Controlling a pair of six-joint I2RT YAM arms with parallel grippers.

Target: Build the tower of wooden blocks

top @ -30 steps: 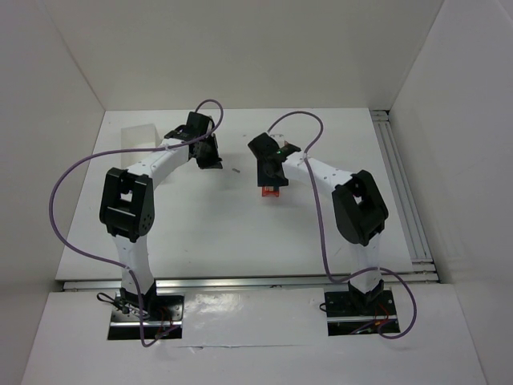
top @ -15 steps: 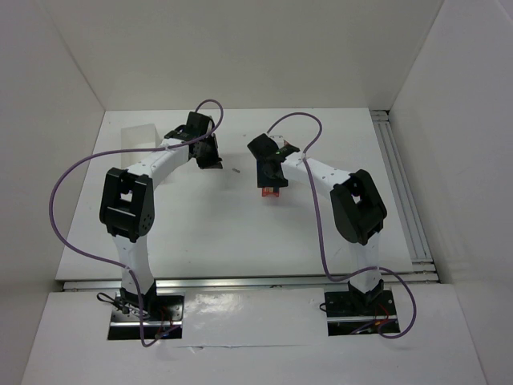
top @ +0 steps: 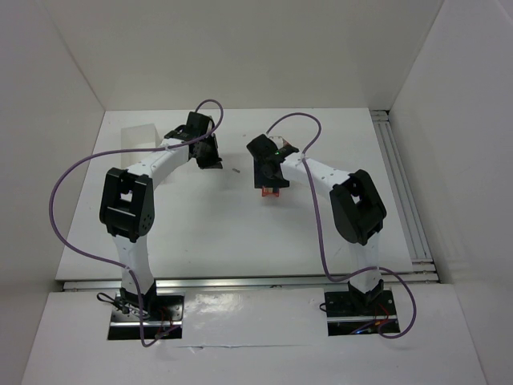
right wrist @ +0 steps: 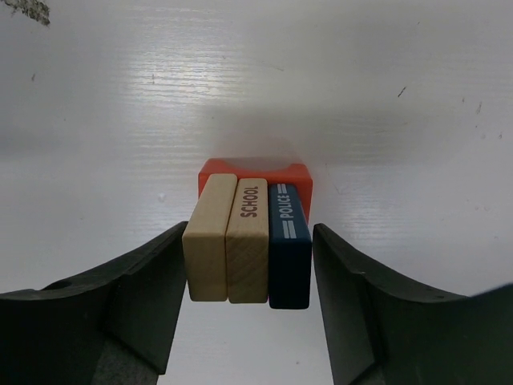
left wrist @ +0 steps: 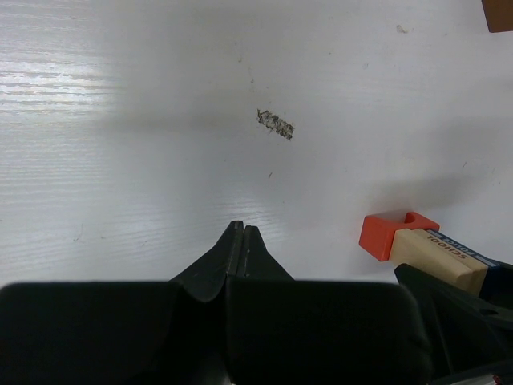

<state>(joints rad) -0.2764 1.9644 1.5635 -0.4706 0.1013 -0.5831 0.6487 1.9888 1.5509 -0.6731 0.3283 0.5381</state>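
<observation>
My right gripper (right wrist: 250, 241) is opening around three small blocks set side by side: a plain pale block (right wrist: 208, 237), a pale block marked SCHOOL (right wrist: 248, 241) and a dark blue block marked POLICE (right wrist: 288, 245). Their far ends meet an orange-red block (right wrist: 255, 170) on the table. In the top view the right gripper (top: 271, 183) is over the orange-red block (top: 272, 192). My left gripper (left wrist: 243, 233) is shut and empty, low over the table, left of the orange-red block (left wrist: 385, 234). A brown block (left wrist: 498, 13) shows at the top right corner of the left wrist view.
A translucent white tub (top: 136, 136) stands at the back left of the table. A small dark scuff mark (left wrist: 275, 125) is on the table ahead of my left gripper. White walls enclose the table, with a rail (top: 405, 200) along the right edge.
My right gripper has opened a little wider around the blocks. The left arm has not moved.
</observation>
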